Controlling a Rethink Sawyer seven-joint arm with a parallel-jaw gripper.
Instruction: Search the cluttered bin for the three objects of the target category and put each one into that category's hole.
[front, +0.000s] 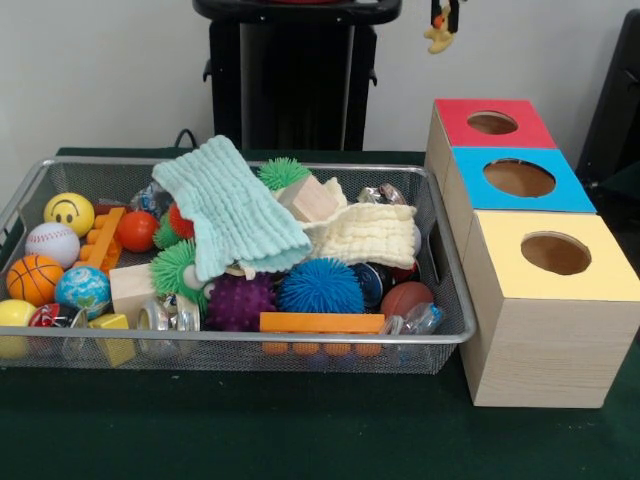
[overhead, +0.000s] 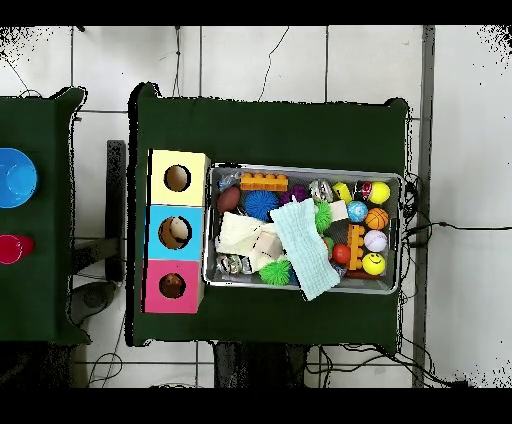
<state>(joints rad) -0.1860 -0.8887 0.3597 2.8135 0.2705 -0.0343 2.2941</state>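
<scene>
The wire mesh bin (front: 300, 166) sits on the green table, full of toys; it also shows in the overhead view (overhead: 300, 169). Only my gripper's tips (front: 443, 18) show at the top edge of the front view, high above and behind the red-topped box (front: 455, 112). They are shut on a small pale yellow duck (front: 437, 40), which hangs below them. The red box's round hole (front: 492, 122) is dark and open, and shows from overhead too (overhead: 172, 285). The striped orange toy shows in both views. In the overhead view a pale shape (overhead: 179, 232) shows at the blue box's hole.
A blue-topped box (front: 575, 190) and a yellow-topped box (front: 600, 280) stand in a row with the red one, right of the bin. A mint cloth (front: 235, 205) and a cream cloth (front: 370, 235) cover much of the bin, among sports balls (front: 33, 278), spiky balls (front: 320, 287) and blocks (front: 320, 322).
</scene>
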